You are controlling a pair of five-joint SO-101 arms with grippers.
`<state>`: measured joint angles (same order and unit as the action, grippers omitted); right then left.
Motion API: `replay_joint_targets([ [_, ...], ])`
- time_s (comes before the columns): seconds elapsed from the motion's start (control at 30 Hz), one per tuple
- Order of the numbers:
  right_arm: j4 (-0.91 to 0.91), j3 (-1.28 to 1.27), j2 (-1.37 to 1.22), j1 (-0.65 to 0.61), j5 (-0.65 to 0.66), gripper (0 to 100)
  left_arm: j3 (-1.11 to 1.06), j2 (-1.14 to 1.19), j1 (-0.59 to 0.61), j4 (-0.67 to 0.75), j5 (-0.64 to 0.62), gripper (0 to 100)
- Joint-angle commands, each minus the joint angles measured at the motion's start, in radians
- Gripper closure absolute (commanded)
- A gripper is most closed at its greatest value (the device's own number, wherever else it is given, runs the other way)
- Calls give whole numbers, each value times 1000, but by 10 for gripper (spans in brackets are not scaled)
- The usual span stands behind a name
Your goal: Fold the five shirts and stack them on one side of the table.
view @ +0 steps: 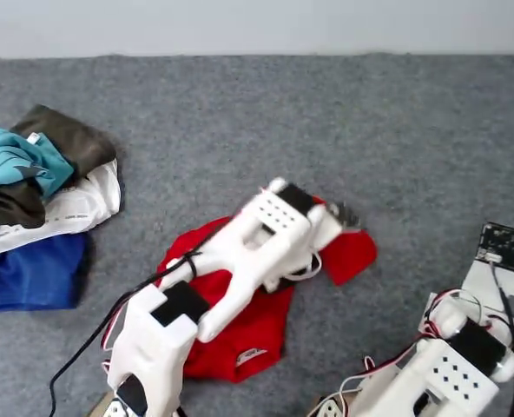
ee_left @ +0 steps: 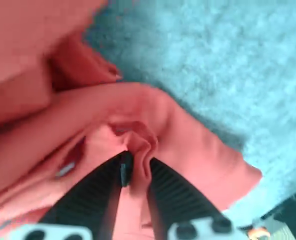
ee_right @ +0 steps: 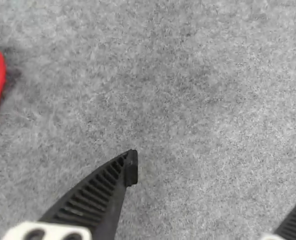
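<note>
Four shirts sit heaped well to the left of the red shirt [view: 235, 347]: teal shirt [view: 18, 165] on top, dark brown shirt [view: 76, 139] behind it, white shirt [view: 79, 204] under both, blue shirt [view: 31, 274] flat at the pile's near end. The heap is loose, not squared.

Red shirt: spread rumpled on the grey felt table cover [view: 413, 130], one sleeve poking out on its right side, a white label showing at its near hem.

Left arm [view: 240, 252]: stretched across the red shirt from the near edge. Left gripper [ee_left: 138, 167]: at the red shirt's far right corner by the sleeve, claw narrow, with a raised ridge of red cloth pinched between the ribbed black fingers [ee_left: 173, 187].

Right arm [view: 448, 373]: well to the right of the red shirt, near the table's front edge. Right gripper [ee_right: 218, 185]: claw wide, nothing in it, over bare felt; the red shirt's edge is off to one side, well apart from the fingertips.
</note>
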<state>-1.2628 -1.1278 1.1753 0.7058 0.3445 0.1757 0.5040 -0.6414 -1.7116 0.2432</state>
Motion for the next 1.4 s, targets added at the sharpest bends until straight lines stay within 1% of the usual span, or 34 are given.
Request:
replay_joint_targets([
  [0.0, 28, -5, 8, 7, -3, 523, 151, -46, 43, -44, 6, 986],
  [0.17, 28, -8, 2, -1, -3, 523, 177, -187, 63, -44, 11, 986],
  [0.23, 28, -29, 1, -47, -3, 523, 177, -249, 91, -44, 11, 986],
  [0.33, 28, -68, -1, -200, -3, 523, 176, -322, 163, -44, 8, 986],
  [0.43, 28, -68, -1, -404, -9, 523, 166, -376, 252, -44, 8, 986],
  [0.57, 22, -49, -25, -680, -12, 523, 76, -417, 334, -43, 8, 986],
  [0.6, 24, -44, -45, -730, -12, 523, 44, -420, 348, -43, 8, 986],
  [0.67, 28, -37, -108, -789, -14, 523, -30, -422, 367, -38, 9, 986],
  [0.73, 54, -37, -183, -806, -14, 523, -97, -420, 374, -14, 12, 986],
  [0.83, 148, -41, -314, -809, -17, 523, -160, -430, 385, 44, 14, 986],
  [0.93, 269, -37, -452, -812, -86, 523, -176, -420, 413, 77, 14, 986],
  [1.03, 358, -32, -561, -814, -118, 523, -174, -420, 439, 87, 14, 986],
  [1.2, 369, 84, -688, -814, -129, 524, -174, -420, 448, 87, 14, 986],
  [1.27, 367, 138, -711, -814, -164, 529, -174, -420, 446, 87, 14, 986],
  [1.37, 367, 212, -734, -814, -198, 586, -174, -420, 446, 87, 14, 986],
])
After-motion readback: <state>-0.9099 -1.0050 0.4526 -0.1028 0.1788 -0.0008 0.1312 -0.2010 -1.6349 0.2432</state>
